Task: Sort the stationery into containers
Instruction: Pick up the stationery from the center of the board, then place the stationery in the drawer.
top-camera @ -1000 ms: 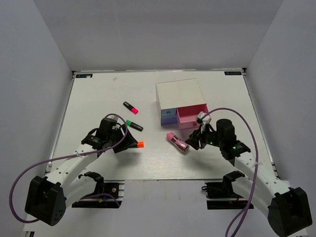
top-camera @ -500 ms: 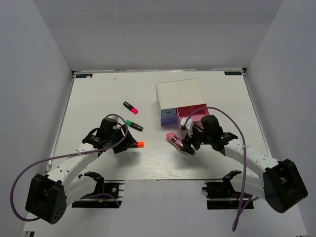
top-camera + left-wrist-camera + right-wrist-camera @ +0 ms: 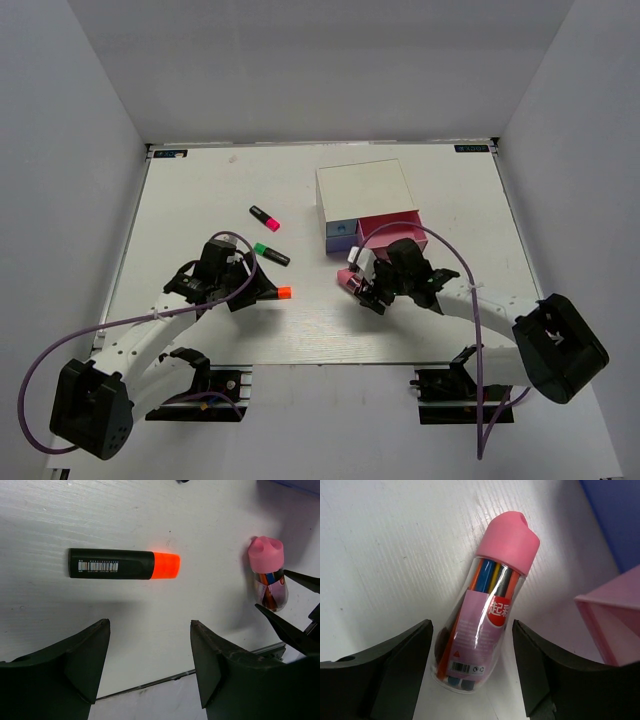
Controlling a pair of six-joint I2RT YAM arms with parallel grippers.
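Pink-capped gadget (image 3: 481,611) lies flat just short of the open pink drawer (image 3: 615,625). Its barrel sits between the spread fingers of your right gripper (image 3: 471,630), long axis slightly skewed to the gap, cap end farthest from the wrist. Your left gripper (image 3: 150,630) is also spread, with the orange highlighter (image 3: 124,564) crosswise ahead of it.

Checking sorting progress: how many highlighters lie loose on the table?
3. Pink-capped highlighter farthest back, green-capped highlighter nearer, orange-capped highlighter ahead of the left gripper. The pink drawer may hide more.
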